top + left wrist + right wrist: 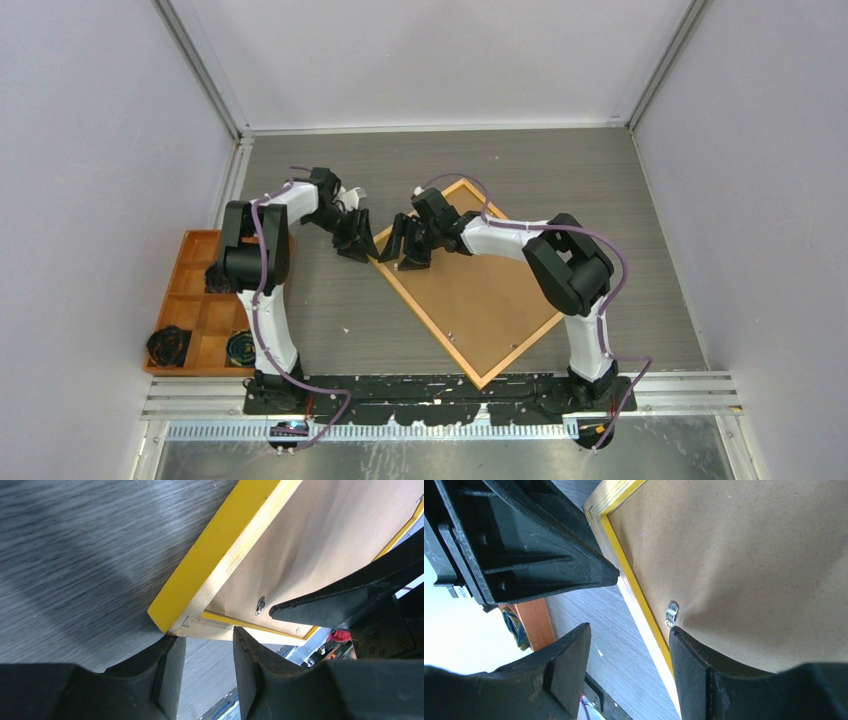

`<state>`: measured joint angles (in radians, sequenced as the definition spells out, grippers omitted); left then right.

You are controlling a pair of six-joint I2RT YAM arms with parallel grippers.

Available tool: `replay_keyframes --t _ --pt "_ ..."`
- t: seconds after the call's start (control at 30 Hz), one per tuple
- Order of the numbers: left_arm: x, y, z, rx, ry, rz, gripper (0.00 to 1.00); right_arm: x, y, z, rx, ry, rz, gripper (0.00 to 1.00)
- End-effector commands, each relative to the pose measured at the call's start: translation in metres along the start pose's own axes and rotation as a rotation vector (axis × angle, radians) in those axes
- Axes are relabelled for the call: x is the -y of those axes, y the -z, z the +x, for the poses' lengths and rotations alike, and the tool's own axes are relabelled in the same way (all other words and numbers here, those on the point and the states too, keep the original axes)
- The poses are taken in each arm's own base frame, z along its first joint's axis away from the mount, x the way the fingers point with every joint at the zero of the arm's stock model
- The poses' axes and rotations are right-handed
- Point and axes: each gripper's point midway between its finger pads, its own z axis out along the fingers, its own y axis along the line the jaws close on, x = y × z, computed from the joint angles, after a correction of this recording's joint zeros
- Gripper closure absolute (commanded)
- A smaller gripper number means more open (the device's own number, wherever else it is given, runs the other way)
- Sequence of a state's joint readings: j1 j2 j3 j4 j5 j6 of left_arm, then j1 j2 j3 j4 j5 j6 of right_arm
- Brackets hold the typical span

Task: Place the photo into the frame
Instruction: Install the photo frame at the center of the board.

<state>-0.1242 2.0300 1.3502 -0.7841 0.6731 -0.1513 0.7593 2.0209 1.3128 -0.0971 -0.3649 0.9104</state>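
The frame lies back up on the table, turned like a diamond, with its brown backing board and yellow edge showing. My left gripper is open at the frame's left corner, and in the left wrist view the corner sits just at its fingertips. My right gripper is open over the frame's left edge. One of its fingertips rests on the backing board beside a small metal clip. The photo is out of view.
An orange compartment tray stands at the left of the table, holding dark round items. Its edge shows in the right wrist view. The two grippers are close together at the frame's left corner. White walls enclose the grey table.
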Motion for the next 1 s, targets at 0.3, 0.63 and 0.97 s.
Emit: replay_keyframes --t 0.3,0.63,0.97 --pt "-0.017 0.001 -0.029 0.089 -0.047 -0.117 0.67 -0.007 -0.007 -0.009 0.03 0.026 -0.049 0.39" --pt "-0.025 0.012 -0.048 0.145 -0.046 -0.187 0.7 0.0 -0.001 -0.028 0.074 0.006 -0.061 0.42" --pt "-0.025 0.008 -0.044 0.13 -0.04 -0.171 0.7 0.005 -0.016 -0.033 0.071 -0.001 -0.055 0.46"
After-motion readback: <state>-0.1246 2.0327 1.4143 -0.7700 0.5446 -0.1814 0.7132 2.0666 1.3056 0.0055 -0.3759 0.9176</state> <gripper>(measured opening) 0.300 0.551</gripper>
